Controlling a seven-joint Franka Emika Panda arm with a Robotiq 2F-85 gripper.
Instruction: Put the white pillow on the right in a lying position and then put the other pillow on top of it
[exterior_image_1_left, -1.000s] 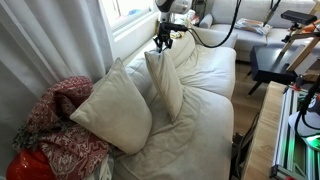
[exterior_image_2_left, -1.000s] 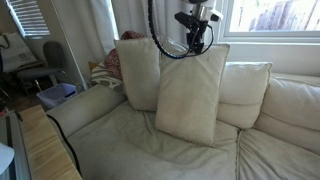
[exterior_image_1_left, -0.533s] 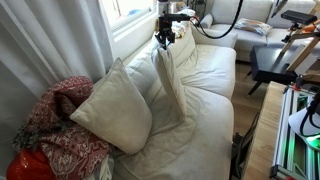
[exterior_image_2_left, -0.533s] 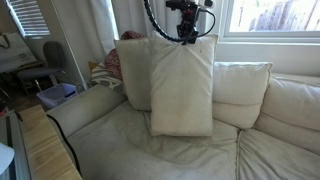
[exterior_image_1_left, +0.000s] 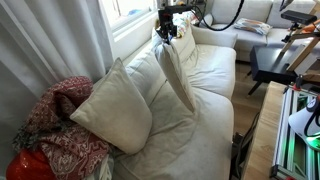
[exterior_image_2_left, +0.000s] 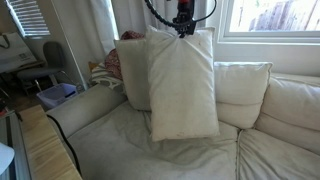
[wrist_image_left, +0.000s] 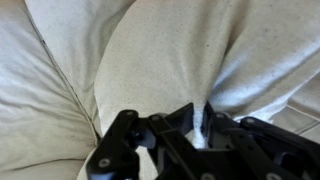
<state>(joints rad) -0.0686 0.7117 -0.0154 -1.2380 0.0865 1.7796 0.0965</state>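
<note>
Exterior view, along the sofa (exterior_image_1_left: 205, 140): gripper (exterior_image_1_left: 167, 27) high near the sofa's back edge, pinching the top edge of the held pillow (exterior_image_1_left: 178, 70). This pillow hangs upright over the seat. The other pillow (exterior_image_1_left: 112, 105) leans at the arm-end corner, beside a red blanket (exterior_image_1_left: 55, 125).

Exterior view, facing the sofa: held pillow (exterior_image_2_left: 183, 85) seen flat-on, covering part of the other pillow (exterior_image_2_left: 134, 70). Whether its lower edge touches the seat, cannot tell.

Wrist view: jaws narrow, clamped on a fold of the pillow (wrist_image_left: 160, 60). This view shows the grip up close.

Progress, as judged: early. Neither pillow lies flat yet, so the laying down and the stacking both remain.
</note>
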